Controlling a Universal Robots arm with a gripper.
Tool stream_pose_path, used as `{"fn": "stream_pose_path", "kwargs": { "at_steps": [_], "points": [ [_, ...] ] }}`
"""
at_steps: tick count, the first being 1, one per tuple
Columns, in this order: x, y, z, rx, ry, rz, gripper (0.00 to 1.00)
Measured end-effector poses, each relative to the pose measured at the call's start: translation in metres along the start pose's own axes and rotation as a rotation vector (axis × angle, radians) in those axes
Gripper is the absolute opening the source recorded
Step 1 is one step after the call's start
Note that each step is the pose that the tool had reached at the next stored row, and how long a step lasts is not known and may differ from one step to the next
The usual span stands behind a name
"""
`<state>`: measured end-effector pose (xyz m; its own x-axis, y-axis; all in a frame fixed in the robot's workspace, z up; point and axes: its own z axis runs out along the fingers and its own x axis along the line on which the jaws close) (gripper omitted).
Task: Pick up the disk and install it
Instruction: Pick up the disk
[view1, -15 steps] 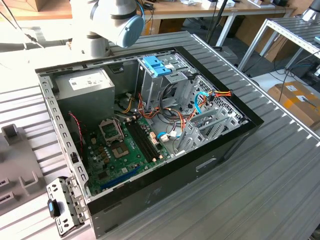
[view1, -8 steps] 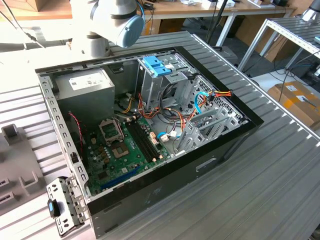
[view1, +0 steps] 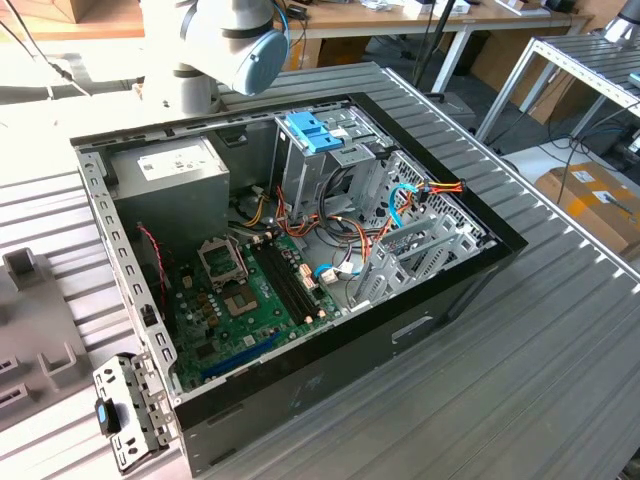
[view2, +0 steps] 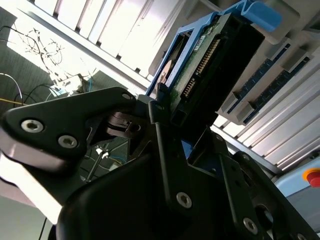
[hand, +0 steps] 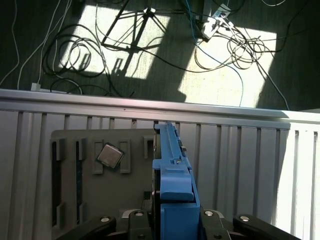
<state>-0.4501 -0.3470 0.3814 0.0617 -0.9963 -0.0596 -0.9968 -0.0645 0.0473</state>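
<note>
**Disk clamped in the gripper, over the tray**

We see the gripper (view2: 172, 125) closed on the disk (view2: 200, 60). Its black fingers (view2: 161, 135) press on one short end, so most of the disk stands out past the fingertips.

In the second wrist view the disk has a flat dark body. One face carries a green circuit board with a row of gold connector pins near its edge. Bright blue plastic rails frame it, and a blue tab curls over at the far end.

In the first wrist view we look along the disk (hand: 172, 175) edge-on. It shows as a narrow blue strip with a dark sliver beside it, rising from between the fingers of the gripper (hand: 172, 220).

Behind the disk lies a grey slotted tray (hand: 75, 140) on the ribbed table (hand: 240, 150). A square chip (hand: 109, 155) rests in the tray, just beside the disk's line. We cannot tell how far above the tray the disk hangs. Past the table's edge, cables (hand: 75, 50) sprawl on the sunlit floor.

In the exterior view the open case (view1: 400, 330) sits on the table, with the arm (view1: 235, 40) rising behind it.
</note>
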Motion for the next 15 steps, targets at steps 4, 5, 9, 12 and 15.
{"fn": "stream_pose_path", "kwargs": {
  "at_steps": [4, 5, 9, 12, 15],
  "points": [
    [0.0, 0.0, -0.0003, -0.0001, 0.0, 0.0, 0.37],
    [0.0, 0.0, -0.0005, -0.0001, 0.0, 0.0, 0.37],
    [-0.0005, 0.0, -0.0017, -0.0001, 0.0, 0.0, 0.37],
    [-0.0008, 0.0001, -0.0026, -0.0001, 0.0, 0.0, 0.37],
    [-0.0009, 0.0001, -0.0033, 0.0, -0.0001, 0.0, 0.37]
  ]
}}
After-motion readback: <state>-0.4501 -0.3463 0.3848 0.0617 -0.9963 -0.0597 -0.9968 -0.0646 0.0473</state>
